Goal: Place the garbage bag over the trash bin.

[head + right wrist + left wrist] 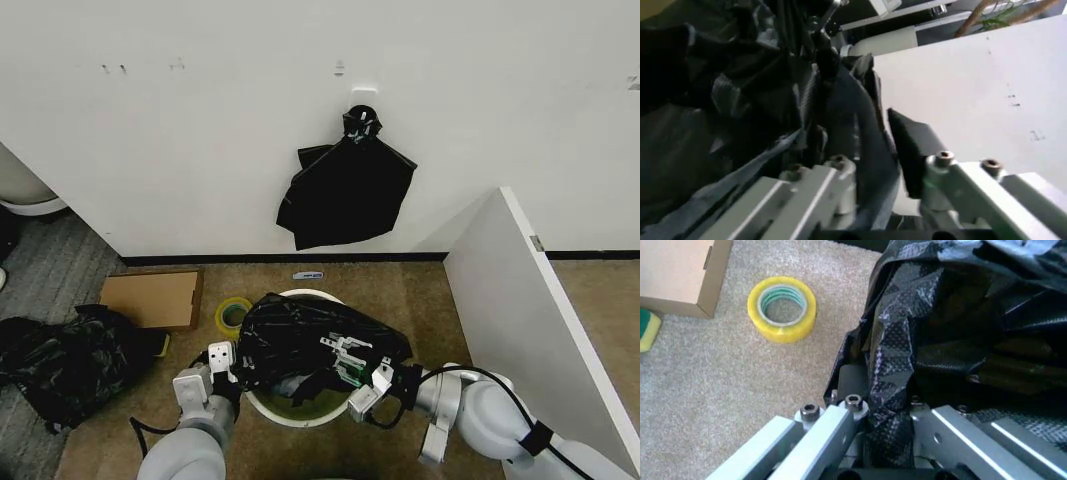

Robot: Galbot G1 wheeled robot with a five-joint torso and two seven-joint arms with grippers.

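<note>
Black, glossy and wrinkled, the thin plastic garbage bag (pixel 315 335) lies bunched across the top of the round cream-white plastic trash bin (pixel 297 414), covering the left and right parts of the rim while the near rim and some of the inside show bare. The bin stands on the tan carpet floor (pixel 420 300) close to a white wall (pixel 200 130).

The left gripper (pixel 228 362) is at the bin's left edge, and in the left wrist view its jaws are clamped on a fold of the bag film (pixel 890 405). The right gripper (pixel 352 368) reaches in from the right over the bin mouth; in the right wrist view black film runs between its jaws, which are closing on the bag (pixel 860 150).

Just left of the bin, touching nothing, sits a yellow roll of tape (pixel 233 315), and beyond it a flat brown cardboard box (pixel 150 298). Farther left a bulky, lumpy black heap (pixel 60 365) rests partly on grey carpet. On the wall above the bin, a bunch of flat black bags (pixel 345 190) hangs gathered at one knot from a white hook (pixel 364 98). A small blue-and-white item (pixel 308 275) lies at the baseboard; any print on it is too small to read. A white partition panel (pixel 510 300) stands to the right of the bin.
</note>
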